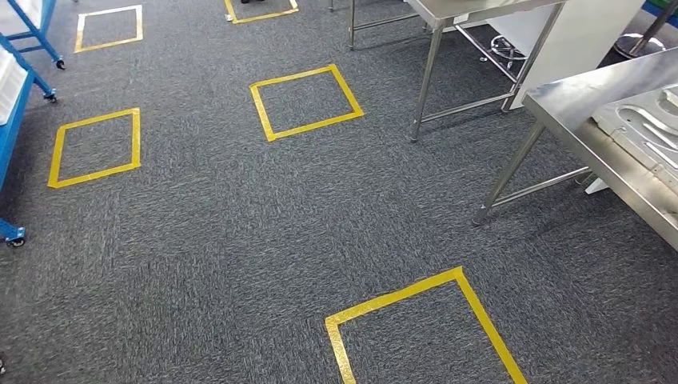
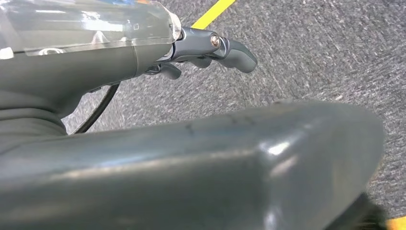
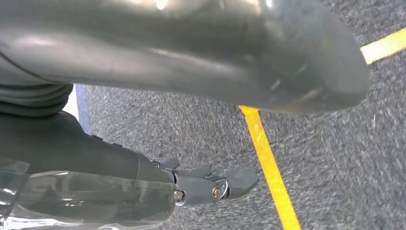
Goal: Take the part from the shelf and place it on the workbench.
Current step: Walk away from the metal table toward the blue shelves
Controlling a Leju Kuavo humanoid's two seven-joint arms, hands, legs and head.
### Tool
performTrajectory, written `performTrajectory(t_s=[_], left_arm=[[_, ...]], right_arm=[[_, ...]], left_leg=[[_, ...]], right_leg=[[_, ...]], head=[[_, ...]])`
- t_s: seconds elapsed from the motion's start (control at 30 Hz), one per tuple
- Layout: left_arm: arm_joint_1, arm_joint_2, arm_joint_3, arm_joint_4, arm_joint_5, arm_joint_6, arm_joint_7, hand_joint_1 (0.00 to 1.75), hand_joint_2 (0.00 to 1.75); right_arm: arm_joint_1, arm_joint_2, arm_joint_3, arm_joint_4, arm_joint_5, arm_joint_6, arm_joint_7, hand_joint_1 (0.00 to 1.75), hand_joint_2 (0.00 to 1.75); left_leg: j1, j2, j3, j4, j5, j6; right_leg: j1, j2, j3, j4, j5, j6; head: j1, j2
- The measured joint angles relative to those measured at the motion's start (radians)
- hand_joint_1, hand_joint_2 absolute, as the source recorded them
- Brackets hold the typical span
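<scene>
A steel workbench (image 1: 577, 112) stands at the right in the head view. On it lies a pale grey pressed metal part (image 1: 640, 132), cut off by the picture's edge. The blue shelf (image 1: 11, 112) runs along the far left edge on castors. My left hand (image 2: 158, 62) hangs over the grey carpet, its fingers (image 2: 234, 51) stretched out and nothing in them. My right hand (image 3: 143, 177) hangs the same way, fingers (image 3: 230, 182) apart and holding nothing, beside a yellow tape line (image 3: 270, 167).
Yellow tape squares (image 1: 304, 100) mark the carpet, one close in front (image 1: 424, 328) and one at the left (image 1: 96, 146). A second steel table (image 1: 472, 16) stands further back, with a white cabinet (image 1: 584, 36) behind it.
</scene>
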Motion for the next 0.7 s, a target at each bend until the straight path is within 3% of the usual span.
performTrajectory(t_s=[0.07, 0.1, 0.17, 0.23, 0.27, 0.33, 0.4, 0.43, 0.5, 0.57, 0.6, 0.63, 0.7], left_arm=[[0.001, 0.000, 0.000, 0.000, 0.000, 0.000, 0.000, 0.00, 0.00], [0.001, 0.000, 0.000, 0.000, 0.000, 0.000, 0.000, 0.00, 0.00], [0.002, 0.000, 0.000, 0.000, -0.001, 0.000, 0.001, 0.00, 0.00], [0.000, 0.000, 0.000, 0.000, -0.003, -0.002, 0.001, 0.00, 0.00], [0.000, 0.000, 0.000, 0.000, -0.003, -0.003, 0.001, 0.00, 0.00], [0.001, 0.000, 0.000, 0.000, -0.003, -0.004, 0.003, 0.00, 0.00], [0.002, 0.000, 0.001, 0.000, -0.003, -0.005, 0.005, 0.00, 0.00], [0.002, 0.000, 0.001, 0.000, -0.003, -0.005, 0.005, 0.00, 0.00], [0.001, 0.000, 0.001, 0.000, -0.003, -0.006, 0.006, 0.00, 0.00], [0.001, 0.000, 0.001, 0.000, -0.003, -0.007, 0.006, 0.00, 0.00], [0.001, 0.000, 0.001, 0.000, -0.003, -0.007, 0.007, 0.00, 0.00], [0.001, 0.000, 0.001, 0.000, -0.003, -0.007, 0.007, 0.00, 0.00], [0.001, 0.000, 0.001, 0.000, -0.003, -0.007, 0.007, 0.00, 0.00]], right_arm=[[0.001, 0.000, 0.000, 0.000, 0.000, 0.001, 0.000, 0.00, 0.00], [0.000, 0.000, 0.000, 0.000, 0.000, 0.001, 0.000, 0.00, 0.00], [-0.001, 0.000, 0.000, 0.000, 0.000, 0.001, 0.000, 0.00, 0.00], [-0.001, 0.000, 0.000, 0.000, 0.001, 0.001, 0.000, 0.00, 0.00], [-0.002, 0.000, 0.000, 0.000, 0.001, 0.001, 0.000, 0.00, 0.00], [-0.005, 0.000, 0.000, 0.000, 0.002, 0.000, 0.000, 0.00, 0.00], [-0.006, 0.000, 0.000, 0.000, 0.002, 0.000, 0.001, 0.00, 0.00], [-0.006, 0.000, 0.000, 0.000, 0.002, 0.000, 0.001, 0.00, 0.00], [-0.003, -0.001, 0.000, 0.000, 0.003, 0.000, 0.001, 0.00, 0.00], [-0.001, -0.001, 0.000, 0.000, 0.004, 0.000, 0.002, 0.00, 0.00], [0.000, -0.001, 0.000, 0.000, 0.005, 0.000, 0.002, 0.00, 0.00], [0.000, -0.001, 0.000, 0.000, 0.006, 0.000, 0.002, 0.00, 0.00], [0.001, -0.001, 0.000, 0.000, 0.009, 0.000, 0.003, 0.00, 0.00]], left_leg=[[0.003, 0.005, -0.049, 0.104, -0.035, -0.006], [0.003, 0.007, -0.046, 0.100, -0.021, -0.006], [0.004, 0.020, 0.018, -0.020, 0.048, -0.003], [0.000, 0.044, 0.086, -0.152, 0.092, 0.007], [-0.003, 0.050, 0.100, -0.184, 0.098, 0.012], [-0.007, 0.043, 0.100, -0.196, 0.100, 0.023], [-0.005, 0.032, 0.103, -0.205, 0.107, 0.035], [-0.003, 0.027, 0.105, -0.210, 0.112, 0.041], [-0.003, 0.017, 0.105, -0.213, 0.116, 0.048], [-0.004, 0.004, 0.103, -0.212, 0.116, 0.048], [-0.004, -0.003, 0.103, -0.210, 0.116, 0.048], [-0.003, -0.012, 0.103, -0.208, 0.115, 0.047], [-0.003, -0.029, 0.103, -0.203, 0.112, 0.042]], right_leg=[[0.002, -0.017, 0.000, 0.001, -0.002, -0.002], [0.003, -0.025, 0.001, 0.001, -0.002, -0.001], [0.003, -0.037, 0.006, 0.001, -0.005, 0.002], [0.005, -0.048, 0.012, 0.003, -0.010, 0.009], [0.006, -0.053, 0.013, 0.004, -0.011, 0.015], [0.008, -0.061, 0.015, 0.003, -0.012, 0.026], [0.004, -0.048, 0.012, 0.016, -0.026, 0.038], [0.003, -0.034, -0.002, 0.047, -0.048, 0.042], [0.001, -0.005, -0.057, 0.162, -0.113, 0.045], [0.000, 0.002, -0.113, 0.271, -0.149, 0.046], [0.000, 0.002, -0.121, 0.281, -0.138, 0.046], [-0.001, 0.004, -0.110, 0.252, -0.109, 0.045], [-0.004, 0.023, -0.052, 0.122, -0.036, 0.042]], head=[[0.000, 0.000], [0.000, 0.000], [0.000, 0.000], [0.000, 0.000], [0.001, 0.000], [0.001, 0.000], [0.002, 0.000], [0.003, 0.000], [0.004, 0.000], [0.005, 0.000], [0.005, 0.000], [0.005, 0.000], [0.005, 0.000]])
